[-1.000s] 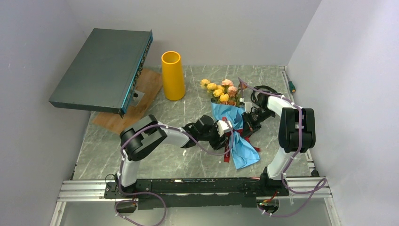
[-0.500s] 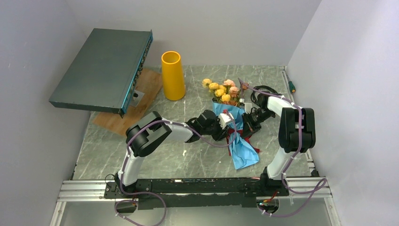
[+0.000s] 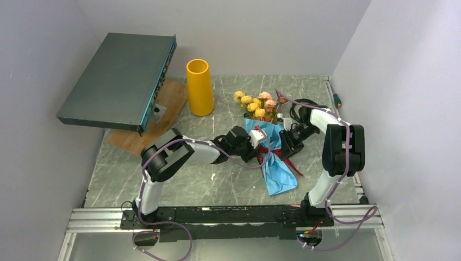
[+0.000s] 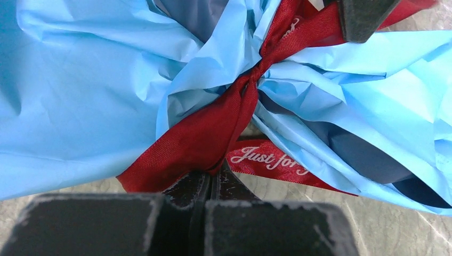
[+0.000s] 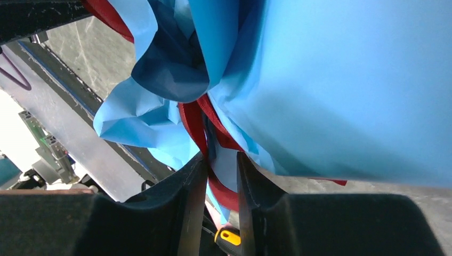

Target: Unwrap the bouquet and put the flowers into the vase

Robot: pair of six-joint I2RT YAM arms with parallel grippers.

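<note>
Reference = the bouquet (image 3: pixel 273 157), lying on the table (image 3: pixel 163 179) with its blue paper tail toward the arm bases and the flowers (image 3: pixel 257 105) at its far end.

- Near side of the bouquet: base rail (image 3: pixel 228 215) along the table edge.
- Left of the bouquet's waist: left gripper (image 4: pixel 209 177). Jaws are closed tight, pinching the end of the dark red ribbon (image 4: pixel 213 128) right below the knot. A second ribbon tail, printed "Just for", lies on the table just beside the fingertips.
- Right of the waist: right gripper (image 5: pixel 221 157). Jaws stand a narrow gap apart, with the ribbon and a fold of blue paper in the gap. Can't tell whether the pads actually press on them.
- The knot is not undone, and the paper is wrapped around the stems.
- Flower heads are yellow, pink and peach, and rest on the table.
- Far-left of the bouquet, well apart: the vase (image 3: pixel 200 87), upright, with nothing sticking out of it.
- Further left of that: wooden board (image 3: pixel 133 138) with a dark flat box (image 3: pixel 117 79) above it.
- Far-right of the bouquet, at the table edge: small screwdriver (image 3: pixel 337 100).
</note>
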